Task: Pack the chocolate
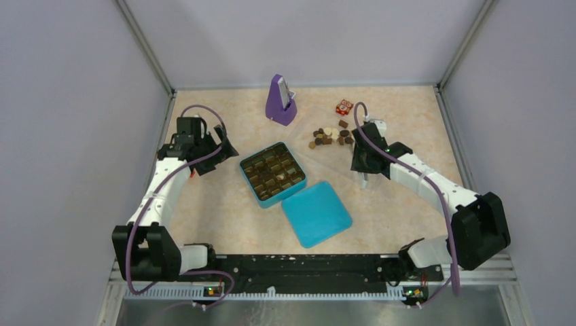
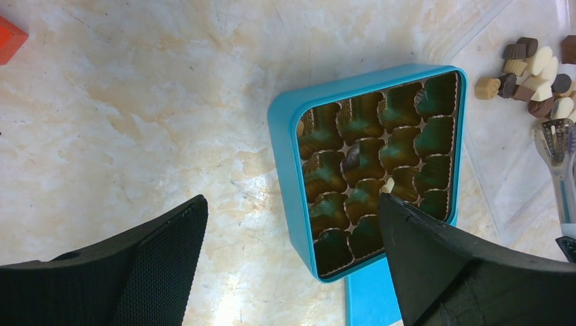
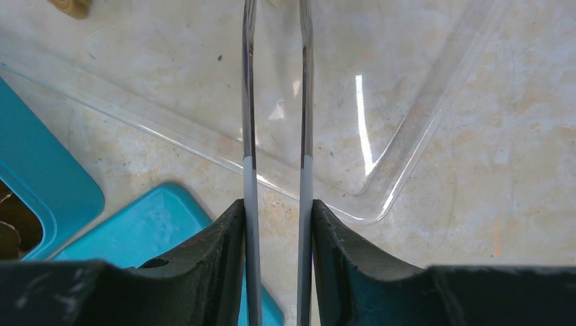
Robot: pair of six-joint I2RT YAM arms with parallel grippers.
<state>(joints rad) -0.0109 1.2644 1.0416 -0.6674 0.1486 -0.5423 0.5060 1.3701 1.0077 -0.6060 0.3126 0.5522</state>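
Note:
The chocolate (image 1: pixel 330 136) lies as a loose pile of dark, light brown and cream pieces at the back right, and it also shows in the left wrist view (image 2: pixel 536 68). The open teal box (image 1: pixel 246 178) with gold cups sits mid-table. One dark piece (image 2: pixel 352 159) and one cream piece (image 2: pixel 388 185) lie in its cups. My left gripper (image 1: pixel 216 151) is open and empty left of the box (image 2: pixel 285 156). My right gripper (image 1: pixel 363 166) is shut on metal tongs (image 3: pixel 248 102). The tongs' head (image 2: pixel 555 136) is just short of the pile.
The teal lid (image 1: pixel 316 214) lies in front of the box on its right. A clear plastic tray (image 3: pixel 407 156) lies under the pile. A purple stand (image 1: pixel 280 100) and a small red-and-white cube (image 1: pixel 344 106) are at the back. Grey walls enclose the table.

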